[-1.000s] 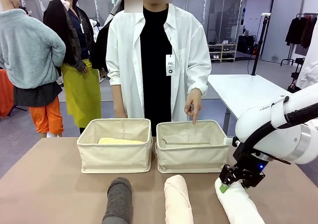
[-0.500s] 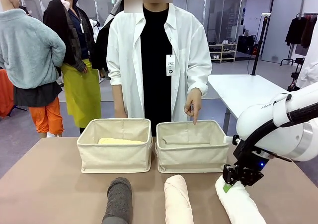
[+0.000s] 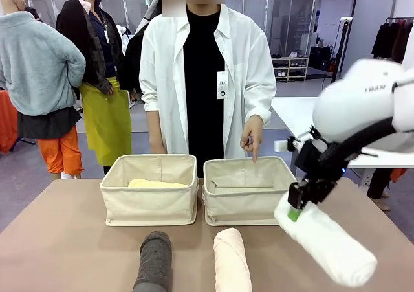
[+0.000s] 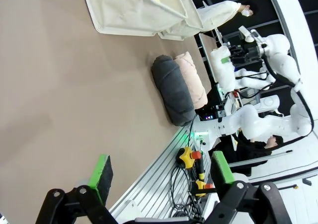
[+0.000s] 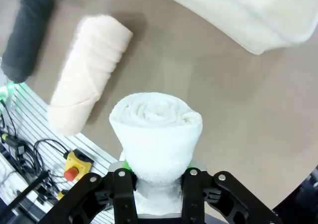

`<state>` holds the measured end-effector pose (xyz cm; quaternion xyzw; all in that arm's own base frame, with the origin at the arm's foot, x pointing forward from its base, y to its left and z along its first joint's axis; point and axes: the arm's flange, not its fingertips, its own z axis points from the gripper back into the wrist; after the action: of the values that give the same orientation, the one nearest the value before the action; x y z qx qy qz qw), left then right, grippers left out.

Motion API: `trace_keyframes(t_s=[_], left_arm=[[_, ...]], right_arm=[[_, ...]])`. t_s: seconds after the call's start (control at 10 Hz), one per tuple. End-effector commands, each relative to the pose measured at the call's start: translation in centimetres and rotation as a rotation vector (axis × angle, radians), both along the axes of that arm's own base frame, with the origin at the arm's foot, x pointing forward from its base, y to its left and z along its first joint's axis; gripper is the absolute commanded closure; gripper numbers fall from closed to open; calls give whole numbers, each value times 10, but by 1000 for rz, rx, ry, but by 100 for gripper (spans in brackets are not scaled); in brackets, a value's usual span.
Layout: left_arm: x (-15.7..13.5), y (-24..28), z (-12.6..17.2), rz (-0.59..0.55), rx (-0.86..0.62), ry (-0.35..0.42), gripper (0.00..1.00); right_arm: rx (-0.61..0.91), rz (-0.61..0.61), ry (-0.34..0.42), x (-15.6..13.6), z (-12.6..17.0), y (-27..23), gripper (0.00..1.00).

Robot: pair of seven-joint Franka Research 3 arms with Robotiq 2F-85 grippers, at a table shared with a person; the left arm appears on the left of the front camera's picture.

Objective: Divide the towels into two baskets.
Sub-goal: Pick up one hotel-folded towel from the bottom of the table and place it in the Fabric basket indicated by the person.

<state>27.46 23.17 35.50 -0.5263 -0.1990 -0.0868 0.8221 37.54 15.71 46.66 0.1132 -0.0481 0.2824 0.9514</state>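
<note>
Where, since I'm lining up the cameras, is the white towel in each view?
Front view: lower right, white towel slanting in the right gripper.
Left wrist view: upper right, the towel far off, past the pink towel.
Right wrist view: bottom centre, end-on between the gripper's fingers.
Shared landmark: pink towel beside dark grey towel.

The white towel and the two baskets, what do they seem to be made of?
The white towel: probably terry cloth, matte and fuzzy; its rolled end shows soft pile. The left basket and right basket: apparently cream canvas, matte; hemmed rims and soft, bowed walls suggest woven fabric.
</note>
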Motion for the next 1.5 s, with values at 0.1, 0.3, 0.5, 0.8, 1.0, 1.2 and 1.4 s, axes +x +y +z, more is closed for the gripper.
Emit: trace_keyframes(t_s=[0.1, 0.3, 0.5, 0.8, 1.0, 1.2, 1.4], left_arm=[[-6, -1, 3, -6, -1, -6, 0], [-6, -1, 3, -6, -1, -6, 0], [-6, -1, 3, -6, -1, -6, 0], [-6, -1, 3, -6, -1, -6, 0], [-6, -1, 3, -6, -1, -6, 0], [-6, -1, 3, -6, -1, -6, 0], [-6, -1, 3, -6, -1, -6, 0]], right_arm=[[-96, 479, -96, 4, 22, 49, 82], [-159, 836, -147, -17, 15, 86, 82], [-148, 890, -156, -27, 8, 93, 82], [-152, 869, -110, -31, 9, 105, 82], [-152, 869, -110, -31, 9, 105, 82], [-143, 877, -119, -31, 4, 102, 63], [-184, 969, -189, 6, 12, 111, 63]])
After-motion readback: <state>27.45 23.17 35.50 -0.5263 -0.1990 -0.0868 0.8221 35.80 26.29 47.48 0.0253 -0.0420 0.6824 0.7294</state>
